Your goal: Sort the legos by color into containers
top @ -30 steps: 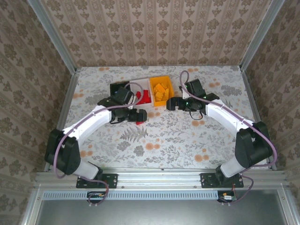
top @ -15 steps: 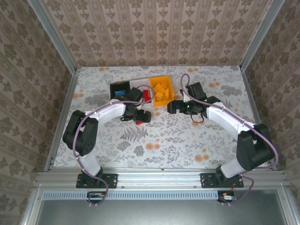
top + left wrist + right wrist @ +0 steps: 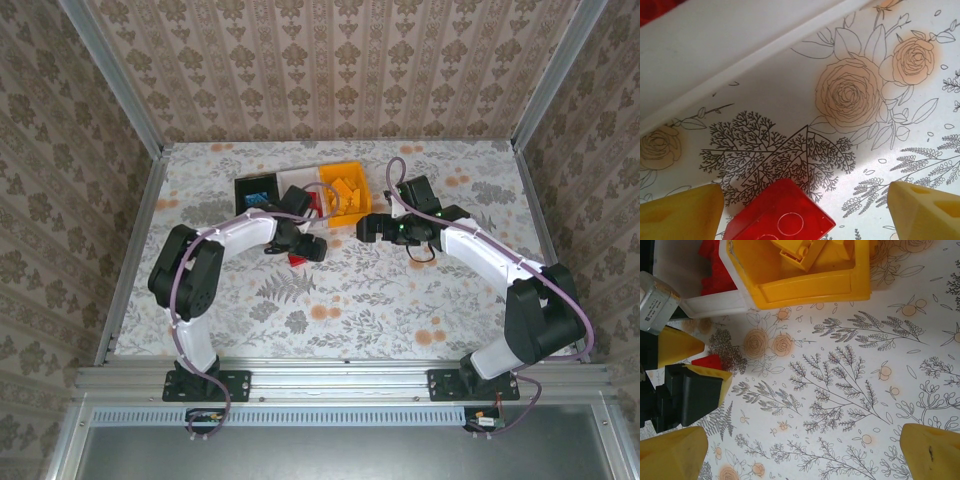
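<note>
The left tool (image 3: pixel 805 195) hung low over the bench (image 3: pixel 900 125) with its jaws apart and a red brick (image 3: pixel 780 215) between them, at the bottom centre of the left wrist view. The brick sat off-centre. Its edge lay just beside the finger at the lower left (image 3: pixel 682 210), while bare bench showed between it and the finger at the lower right. It was skewed to the line of the jaws, one corner pointing up the frame. Its lower part ran off the picture, so its long axis could not be told. Nothing was gripped yet. The white bin (image 3: pixel 705 45) crossed the upper left of that frame, near the brick. In the overhead view the brick lay just below the bins, left of centre. The right tool (image 3: pixel 365 226), wide open and empty, stood further right, below the orange bin (image 3: pixel 345 190). The left arm looked plainly the better placed to close and lift.
</note>
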